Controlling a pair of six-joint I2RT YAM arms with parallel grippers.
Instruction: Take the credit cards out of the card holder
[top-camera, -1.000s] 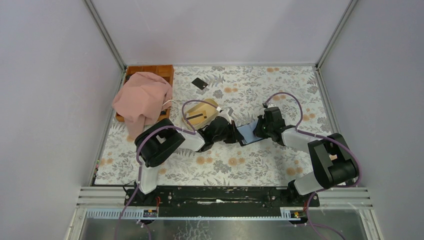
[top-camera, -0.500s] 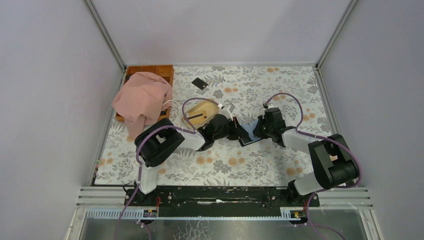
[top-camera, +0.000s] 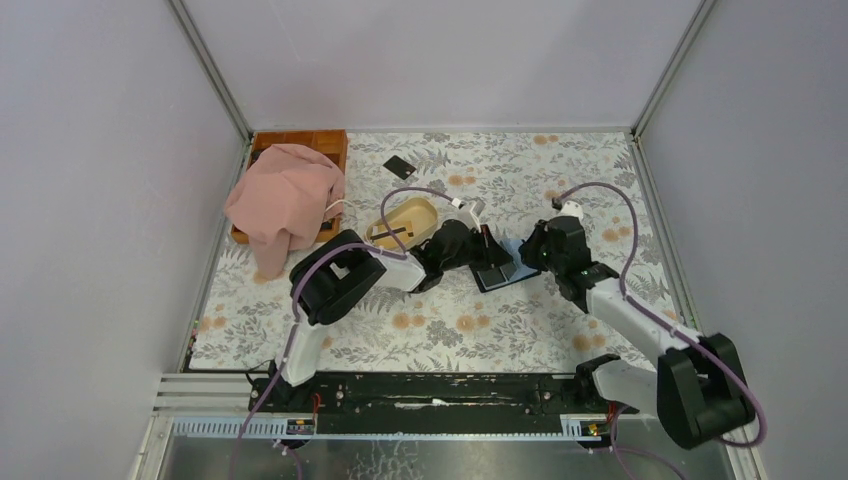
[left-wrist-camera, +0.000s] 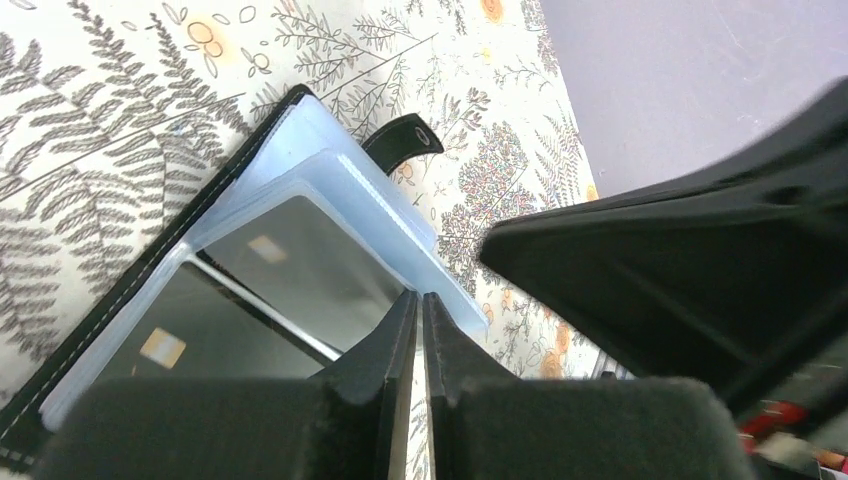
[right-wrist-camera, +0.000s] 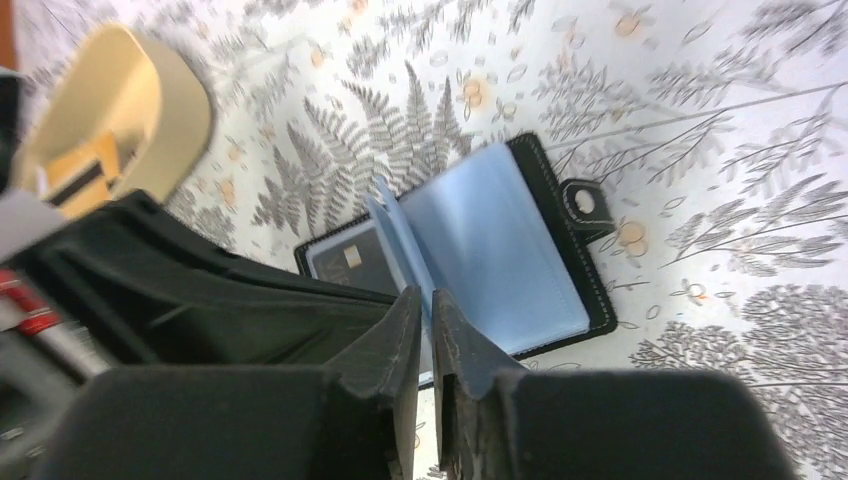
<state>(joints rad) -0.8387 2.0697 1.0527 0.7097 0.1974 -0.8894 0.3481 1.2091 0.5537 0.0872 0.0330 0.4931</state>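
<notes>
The card holder (top-camera: 500, 273) lies open on the patterned table, its blue-grey sleeves up. It shows in the left wrist view (left-wrist-camera: 330, 175) and the right wrist view (right-wrist-camera: 500, 250). Dark credit cards (left-wrist-camera: 300, 270) sit inside its sleeves, also seen in the right wrist view (right-wrist-camera: 345, 258). One loose black card (top-camera: 399, 167) lies at the far middle of the table. My left gripper (top-camera: 487, 250) is shut, its tips (left-wrist-camera: 418, 296) at the edge of a blue sleeve. My right gripper (top-camera: 528, 256) is shut and empty above the holder's right side.
A beige oval dish (top-camera: 420, 210) stands just left of the holder, with a striped card (right-wrist-camera: 85, 175) in it. A pink cloth (top-camera: 285, 200) drapes over a wooden tray (top-camera: 320, 140) at the far left. Grey walls close in three sides.
My left gripper has moved right onto the open holder. My right arm has swung its elbow out to the right and its gripper has drawn back to the holder's right side. Less blue lining shows.
</notes>
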